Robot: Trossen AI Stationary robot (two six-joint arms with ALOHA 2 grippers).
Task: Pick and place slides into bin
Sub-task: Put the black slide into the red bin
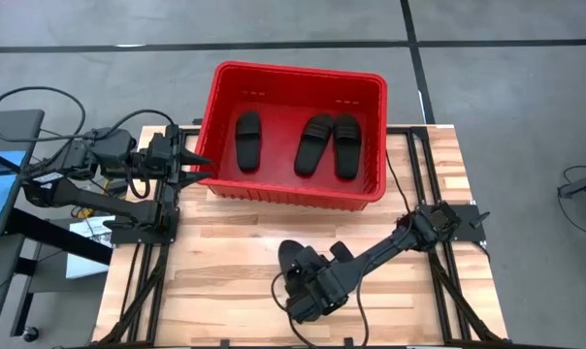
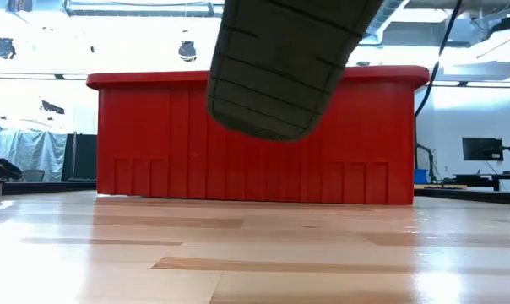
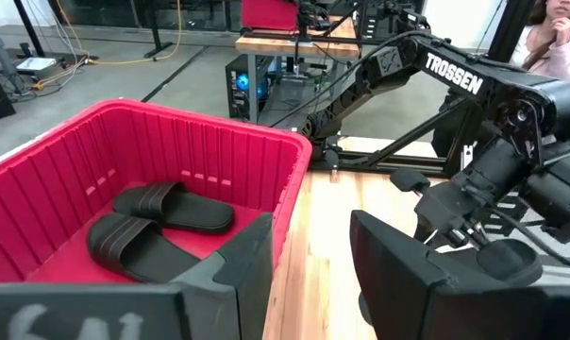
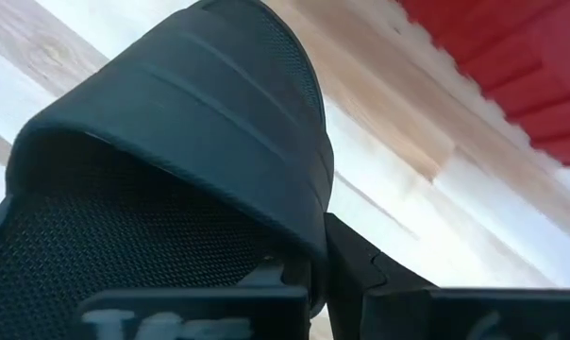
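Observation:
The red bin stands at the table's far middle. Three black slides lie flat on its floor: one on the left and a pair on the right. Two of them also show in the left wrist view. A fourth slide hangs in my right gripper, shut on it, over the near middle of the table. The low view shows its ribbed sole above the boards. My left gripper waits open by the bin's near left corner. My right gripper holds the slide by the side edge of its wide strap, pinched with one finger under the strap and the other finger outside it. The fingers slant steeply down from the table's right. The slide is lifted clear of the table, tilted.
Bare wooden table lies between the held slide and the bin's near wall. The left arm sits at the bin's left corner. A person shows beyond the table in the left wrist view.

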